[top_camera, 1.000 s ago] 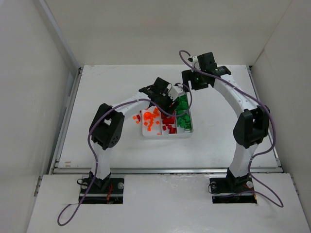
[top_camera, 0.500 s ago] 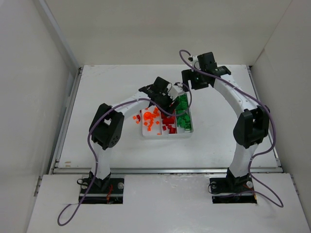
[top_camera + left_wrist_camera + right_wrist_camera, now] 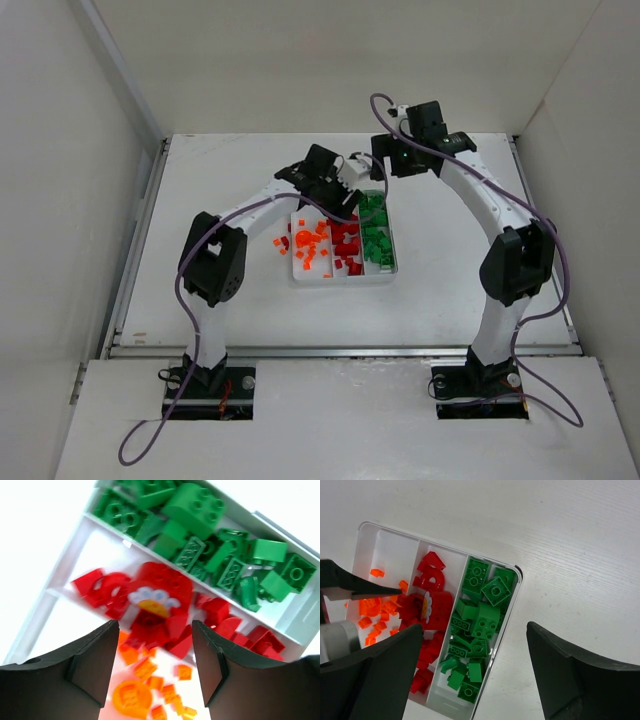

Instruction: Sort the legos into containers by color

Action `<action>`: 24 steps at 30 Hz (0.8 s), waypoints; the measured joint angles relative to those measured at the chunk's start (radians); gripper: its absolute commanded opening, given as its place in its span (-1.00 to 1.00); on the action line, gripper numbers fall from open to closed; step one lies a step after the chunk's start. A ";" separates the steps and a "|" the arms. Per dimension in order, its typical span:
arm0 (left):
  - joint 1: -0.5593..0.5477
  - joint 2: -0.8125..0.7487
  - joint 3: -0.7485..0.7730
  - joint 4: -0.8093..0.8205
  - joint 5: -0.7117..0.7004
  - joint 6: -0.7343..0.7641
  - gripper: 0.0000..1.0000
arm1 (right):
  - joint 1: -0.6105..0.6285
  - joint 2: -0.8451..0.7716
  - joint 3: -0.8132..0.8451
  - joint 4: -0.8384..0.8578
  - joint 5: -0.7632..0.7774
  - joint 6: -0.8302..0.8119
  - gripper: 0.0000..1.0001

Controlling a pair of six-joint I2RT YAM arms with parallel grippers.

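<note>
Hovering empty over the tray (image 3: pixel 395 550).
Jaws apart, left gripper (image 3: pixel 155 650) and right gripper (image 3: pixel 475 670) hang above the legos (image 3: pixel 485 615); a clumsy descent could knock red pieces (image 3: pixel 160 592) over the wall (image 3: pixel 416 555) into orange.

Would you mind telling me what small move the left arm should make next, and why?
Probably swing the left gripper toward the orange bricks lying on the table beside the tray: its jaws hang open and empty above the red bricks, so it is free.
</note>
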 measured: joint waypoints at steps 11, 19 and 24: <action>0.220 -0.220 -0.109 -0.005 0.006 0.006 -0.40 | 0.006 0.000 0.019 0.000 -0.007 0.020 1.00; 0.342 -0.351 -0.391 0.002 -0.074 0.142 -0.29 | 0.006 0.002 0.062 0.002 -0.033 0.042 1.00; 0.330 -0.352 -0.565 0.018 -0.124 0.201 -0.24 | 0.008 0.002 0.083 0.004 -0.041 0.052 1.00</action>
